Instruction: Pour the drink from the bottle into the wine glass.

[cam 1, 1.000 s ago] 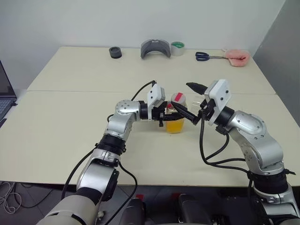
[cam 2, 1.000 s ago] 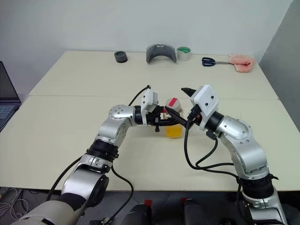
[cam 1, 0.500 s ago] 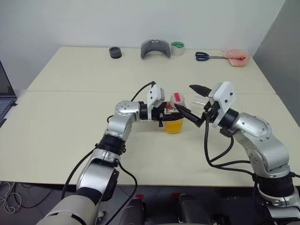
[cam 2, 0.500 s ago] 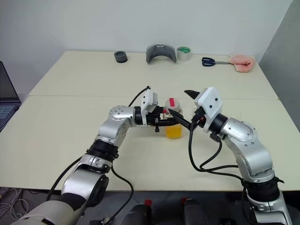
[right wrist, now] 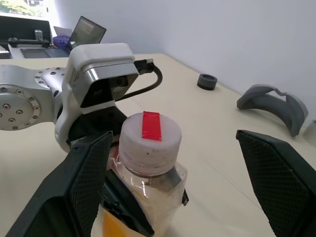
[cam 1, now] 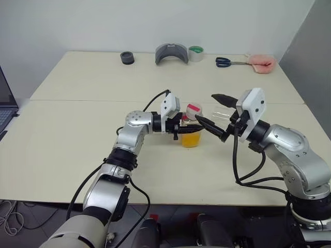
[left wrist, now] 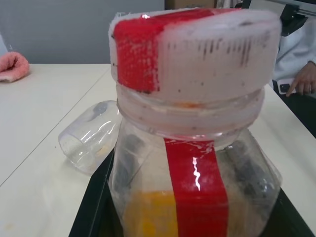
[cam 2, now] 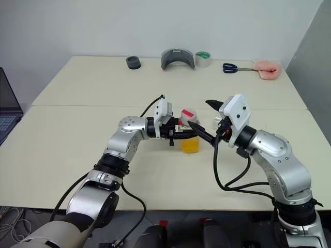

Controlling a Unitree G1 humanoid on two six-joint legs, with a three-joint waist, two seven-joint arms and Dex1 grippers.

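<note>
While our left gripper (cam 1: 182,128) stays clamped around the small clear squarish plastic bottle (cam 1: 191,133) with its red label stripe, that bottle stands upright near the middle of the cream table (cam 1: 67,134). Translucent orange-yellow drink (cam 1: 190,140) fills its lower part, and the white cap (right wrist: 150,137) with a red strip is on. Our right gripper (cam 1: 217,114) hovers just beside the cap, its black fingers (right wrist: 84,170) spread wide apart, gripping nothing. Behind the bottle, the clear wine glass (left wrist: 91,136) lies on its side on the table. Scissors (cam 1: 224,62) and a tape roll (cam 1: 195,52) sit far back.
</note>
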